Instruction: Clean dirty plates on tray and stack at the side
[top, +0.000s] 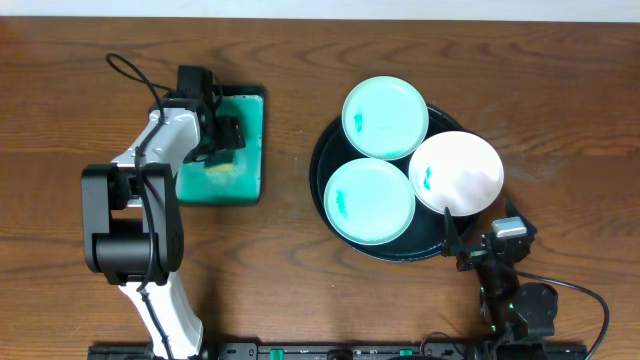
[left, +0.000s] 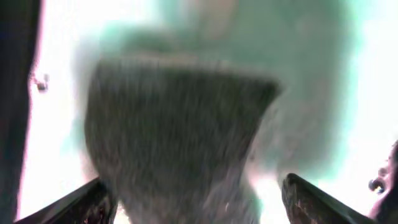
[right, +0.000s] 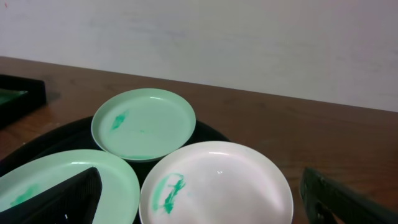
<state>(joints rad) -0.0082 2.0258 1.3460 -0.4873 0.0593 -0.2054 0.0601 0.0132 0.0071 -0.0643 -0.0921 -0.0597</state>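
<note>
Right wrist view: the right end effector (right: 199, 173) hangs open and empty, its two dark fingers (right: 71, 196) spread wide at the lower corners; directly ahead of it and between those fingers lies the white plate (right: 230, 180), with a teal smear (right: 166, 191) on its left half; beyond that plate and a little to the left sits the far mint-green plate (right: 146, 124), with a small smear of its own; at the left finger, partly behind it, lies the near mint-green plate (right: 59, 171), also smeared; all three are on the black tray (right: 59, 138), crowded edge to edge, and whether their rims overlap I cannot tell; overhead, the white plate and the far mint-green plate both overhang the black tray's raised rim, while the near one lies wholly inside it; the bench (top: 300, 60) is dark brown wood; well apart from the right end effector, across the bench, the left arm reaches over the teal-green tray (top: 248, 150), a dark-rimmed rectangle with a pale patch (top: 220, 175) in it just short of the left end effector (left: 196, 186); left wrist view: its fingers stand wide apart, and between them looms a blurred grey thing (left: 180, 124) against a washed-out green and white ground; the right finger is clear of it, and the blur hides what the thing is.
</note>
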